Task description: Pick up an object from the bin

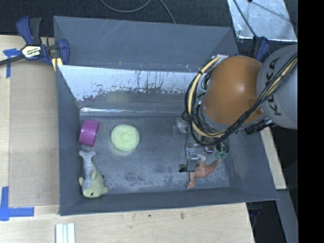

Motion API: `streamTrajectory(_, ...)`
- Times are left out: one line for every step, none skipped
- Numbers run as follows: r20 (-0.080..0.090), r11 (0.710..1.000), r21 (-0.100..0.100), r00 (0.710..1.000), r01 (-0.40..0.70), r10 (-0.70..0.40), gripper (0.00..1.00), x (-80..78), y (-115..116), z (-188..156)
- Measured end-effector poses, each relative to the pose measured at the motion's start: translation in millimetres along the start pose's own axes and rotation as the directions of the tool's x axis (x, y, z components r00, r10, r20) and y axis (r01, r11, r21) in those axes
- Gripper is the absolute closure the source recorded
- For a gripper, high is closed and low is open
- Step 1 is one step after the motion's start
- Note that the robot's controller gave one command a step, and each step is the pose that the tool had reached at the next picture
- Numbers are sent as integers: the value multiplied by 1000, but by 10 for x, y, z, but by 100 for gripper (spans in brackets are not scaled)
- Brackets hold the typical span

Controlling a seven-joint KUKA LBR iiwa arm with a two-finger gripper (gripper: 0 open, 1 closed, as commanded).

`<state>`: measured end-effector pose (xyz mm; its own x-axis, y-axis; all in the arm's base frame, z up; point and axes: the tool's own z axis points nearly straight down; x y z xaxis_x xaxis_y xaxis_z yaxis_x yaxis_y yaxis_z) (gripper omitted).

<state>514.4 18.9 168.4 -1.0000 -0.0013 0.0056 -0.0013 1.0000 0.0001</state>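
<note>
- Orange toy (pixel 204 170): small animal-like figure on the floor of the bin (pixel 152 173), at the near right corner, close to the near wall.
- Gripper (pixel 191 160): low over the floor at the toy's left end. Whether it touches the toy, and whether it is released or clenched, cannot be told.
- Step in hand, as judged: securing a grasp on the toy, the nearest thing.
- Centre the gripper over the toy's thick body, not a thin limb, and close across the narrow width.
- Keep clear of the near and right walls; the corner leaves little room.
- Lift straight up and confirm the toy rises with it.
- Long axis: diagonal, from the near-left end to the far-right end.
- Heading: head and tail cannot be told apart.
- Purple cylinder (pixel 89 132), green disc (pixel 124 137) and plush fish (pixel 91 178) lie well apart at the left.
</note>
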Motion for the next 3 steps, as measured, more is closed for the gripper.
streamTrajectory(8, 1000, 0, 1000, -1, 1, 0, -18, 0, -44)
streamTrajectory(16, 986, 2, 986, 168, -168, 0, -71, -316, 350)
streamTrajectory(9, 954, 6, 954, 300, -300, 0, -151, -851, 471)
